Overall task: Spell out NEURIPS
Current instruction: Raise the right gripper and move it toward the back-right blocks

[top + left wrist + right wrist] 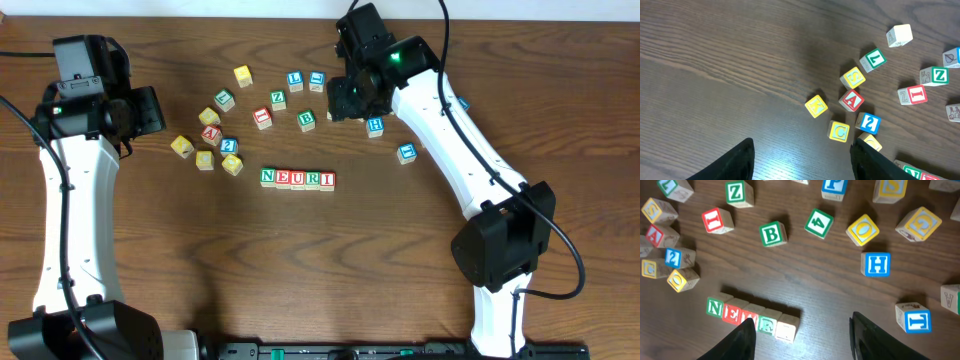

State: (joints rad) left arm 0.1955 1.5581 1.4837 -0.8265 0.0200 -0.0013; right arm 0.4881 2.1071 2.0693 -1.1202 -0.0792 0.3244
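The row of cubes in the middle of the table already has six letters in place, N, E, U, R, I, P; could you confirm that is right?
Not quite. The row has five letters in place, N, E, U, R, I, and no P has joined it. The overhead view shows it ending at the I cube, with bare wood to the right of it.

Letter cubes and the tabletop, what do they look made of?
Letter cubes: probably wood. The sides are pale, bare tan, and the faces carry matte painted borders and letters in green, red, blue or yellow. Tabletop: dark brown with streaky wood grain and a soft sheen where the light hits it. Whether it is solid wood, veneer or printed laminate cannot be told.
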